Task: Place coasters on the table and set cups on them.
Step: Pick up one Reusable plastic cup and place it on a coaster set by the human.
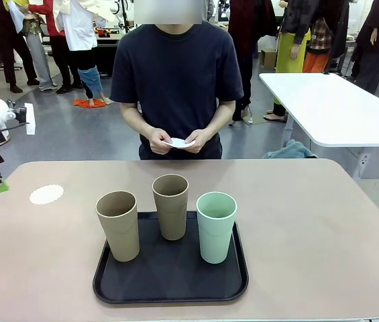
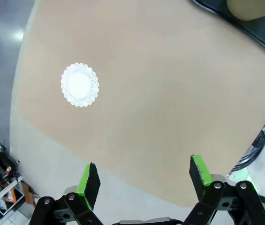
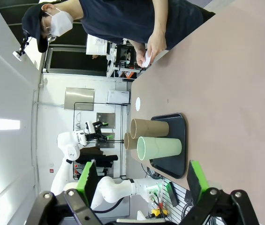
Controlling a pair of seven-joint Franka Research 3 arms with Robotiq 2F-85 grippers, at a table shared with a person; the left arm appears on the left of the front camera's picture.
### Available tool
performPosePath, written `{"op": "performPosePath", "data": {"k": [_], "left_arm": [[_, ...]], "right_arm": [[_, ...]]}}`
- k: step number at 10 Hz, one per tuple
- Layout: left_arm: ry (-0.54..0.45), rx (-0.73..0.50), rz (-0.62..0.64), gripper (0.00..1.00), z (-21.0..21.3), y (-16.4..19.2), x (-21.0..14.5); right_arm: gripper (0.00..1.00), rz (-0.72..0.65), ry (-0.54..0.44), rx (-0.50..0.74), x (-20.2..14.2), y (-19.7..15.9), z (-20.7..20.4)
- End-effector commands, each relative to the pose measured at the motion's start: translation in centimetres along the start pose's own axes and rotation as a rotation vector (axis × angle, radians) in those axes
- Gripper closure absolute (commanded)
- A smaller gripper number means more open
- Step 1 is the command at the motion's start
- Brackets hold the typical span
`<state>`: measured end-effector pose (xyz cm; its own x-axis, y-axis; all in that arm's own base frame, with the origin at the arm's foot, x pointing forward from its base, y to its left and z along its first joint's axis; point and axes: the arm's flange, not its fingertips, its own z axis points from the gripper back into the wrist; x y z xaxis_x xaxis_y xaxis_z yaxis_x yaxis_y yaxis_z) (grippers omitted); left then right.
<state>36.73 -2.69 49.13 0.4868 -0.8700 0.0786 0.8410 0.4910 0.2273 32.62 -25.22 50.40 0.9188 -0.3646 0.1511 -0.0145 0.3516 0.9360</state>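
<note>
Tray (image 1: 169, 276) w/ 3 cups (image 1: 171, 205)

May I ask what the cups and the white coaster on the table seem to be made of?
Left tan cup, rear tan cup, mint cup: probably matte plastic or fibre composite; dull, unglossy walls. Coaster: likely thin paper; flat, lacy scalloped edge.

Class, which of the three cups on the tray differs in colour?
The mint green cup, rightmost on the tray; both others are tan.

Robot lab, beige worktable (image 1: 333, 107), bystanders (image 1: 65, 33) behind
</note>
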Motion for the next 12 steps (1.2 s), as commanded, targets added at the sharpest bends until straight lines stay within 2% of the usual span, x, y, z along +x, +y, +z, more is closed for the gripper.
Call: {"op": "performPosePath", "data": {"k": [1, 5, 6, 8, 10, 11, 12], "left_arm": [[0.029, -0.071, 0.047, 0.00, 1.6, 0.6, -0.5], [0.020, -0.062, 0.029, 0.00, 1.2, 0.6, -0.9], [-0.230, -0.258, -0.107, 0.00, -0.7, 1.9, -2.0], [-0.604, -0.442, -0.356, 0.00, -2.6, 0.5, -3.6], [-0.913, -0.544, -0.535, 0.00, -4.0, 0.4, -5.7], [-1.071, -0.545, -0.468, 0.00, -4.7, 0.7, -6.1], [-1.157, -0.578, -0.386, 0.00, -5.5, 0.9, -6.4]], "right_arm": [[0.00, 0.003, 0.002, 0.011, 0.1, 0.0, 0.0], [0.00, 0.003, 0.002, 0.011, 0.1, 0.0, 0.0], [0.00, 0.003, 0.002, 0.011, 0.1, 0.0, 0.0], [0.00, 0.003, 0.002, 0.011, 0.1, 0.0, 0.0], [0.00, 0.003, 0.002, 0.011, 0.1, 0.0, 0.0], [0.00, 0.003, 0.002, 0.011, 0.1, 0.0, 0.0], [0.00, 0.003, 0.002, 0.011, 0.1, 0.0, 0.0]]}}
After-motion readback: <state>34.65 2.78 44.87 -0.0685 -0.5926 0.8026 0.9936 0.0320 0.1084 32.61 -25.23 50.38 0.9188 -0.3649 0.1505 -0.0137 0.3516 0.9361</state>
